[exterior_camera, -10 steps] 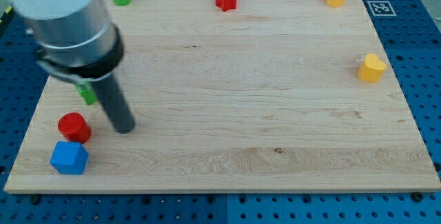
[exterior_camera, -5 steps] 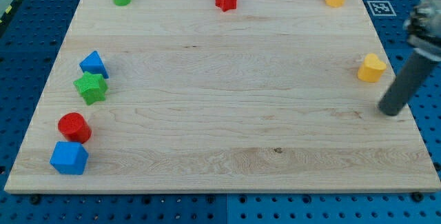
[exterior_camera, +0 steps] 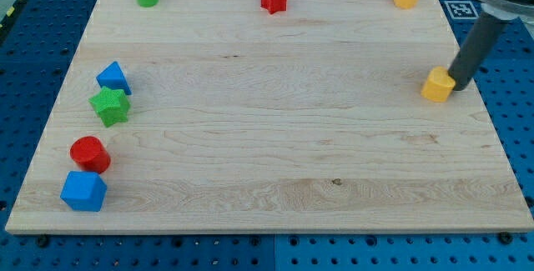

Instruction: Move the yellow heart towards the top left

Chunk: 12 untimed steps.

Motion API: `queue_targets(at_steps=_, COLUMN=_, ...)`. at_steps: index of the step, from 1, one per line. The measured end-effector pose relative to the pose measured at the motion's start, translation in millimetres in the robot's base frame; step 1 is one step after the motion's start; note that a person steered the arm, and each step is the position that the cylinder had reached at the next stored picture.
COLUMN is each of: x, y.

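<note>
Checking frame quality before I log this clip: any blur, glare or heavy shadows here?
Camera view: evenly lit, no glare on the wooden board; blocks sharp, with faint short shadows. The rod is slightly soft near the frame's top right; my tip touches the yellow heart on its right.

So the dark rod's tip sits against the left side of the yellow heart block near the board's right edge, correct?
Not quite. In the camera view, my tip sits against the right side of the yellow heart block, not its left. The heart is indeed near the right edge of the wooden board.
</note>
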<state>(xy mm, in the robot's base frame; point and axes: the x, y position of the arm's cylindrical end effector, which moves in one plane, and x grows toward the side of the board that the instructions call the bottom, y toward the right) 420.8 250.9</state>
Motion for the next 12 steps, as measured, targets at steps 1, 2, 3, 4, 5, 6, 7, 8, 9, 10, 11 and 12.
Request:
queue_targets(at_steps=1, x=0.0, y=-35.9)
queue_targets(at_steps=2, x=10.6, y=-53.1)
queue_targets(at_steps=3, x=10.7, y=-69.7)
queue_targets(at_steps=4, x=18.5, y=-79.2)
queue_targets(at_steps=5, x=24.6, y=-79.3)
queue_targets(at_steps=6, x=24.6, y=-83.8)
queue_targets(at_steps=7, x=26.8, y=-100.9)
queue_targets(at_steps=8, x=30.1, y=-116.5)
queue_targets(at_steps=9, x=43.6, y=-127.9)
queue_targets(at_steps=10, x=45.2, y=-141.7)
queue_targets(at_steps=11, x=41.0, y=-165.4)
queue_targets(at_steps=12, x=33.3, y=-192.4)
